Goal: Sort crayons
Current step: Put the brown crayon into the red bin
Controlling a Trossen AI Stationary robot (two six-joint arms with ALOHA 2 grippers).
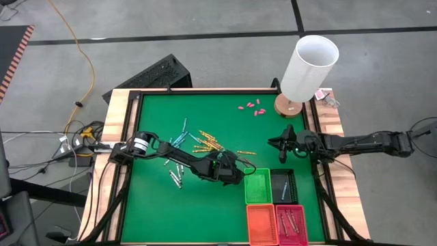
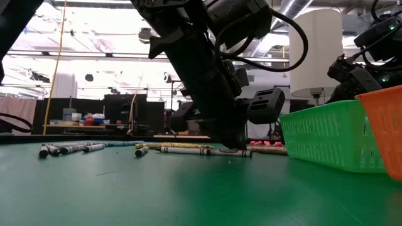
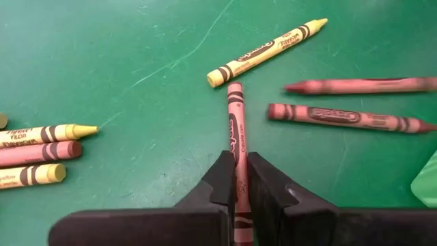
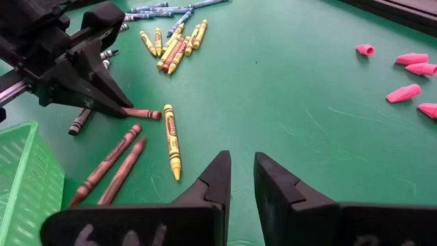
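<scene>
Green felt-like worktop [image 1: 205, 212] w/ pale wood rim, grey floor round it.

Item 1: crayons [image 1: 205, 142], many thin paper-wrapped sticks, matte labels w/ dark oval bands, waxy tapered tips. Scattered loose across worktop centre-left: light blue group [image 1: 179, 138] toward far-left side, yellow-orange group near middle, grey-white ones [image 1: 175, 178] nearer the front. Several brownish-red ones lay close by the green basket.

Item 2: brownish-red crayon [image 3: 235, 126], lying flat on worktop, running under fingertips of left hand [image 3: 237, 183]; hand closed over it, low at the surface, just left of green basket. Blunt end pointed at a yellow crayon [image 3: 266, 52] lying slantwise, nearly touching. Two more brownish-red crayons [image 3: 345, 116] lay roughly parallel beside it, apart from it.

Item 3: right hand [image 4: 242, 179], fingers slightly apart, holding nothing, raised over worktop's right side, behind the baskets.

Item 4: baskets, plastic lattice walls, rectangular: green [image 1: 258, 186], black [image 1: 283, 185], orange [image 1: 261, 223], dark pink [image 1: 291, 224]. Set as block at front right. Black held one crayon, pink a few; colours hard to tell.

Item 5: small stubby pink pieces [image 1: 251, 107], wedge-shaped, smooth, loose at far side.

Item 6: white cylinder [image 1: 308, 67], smooth, on round wooden base, far right corner.
</scene>
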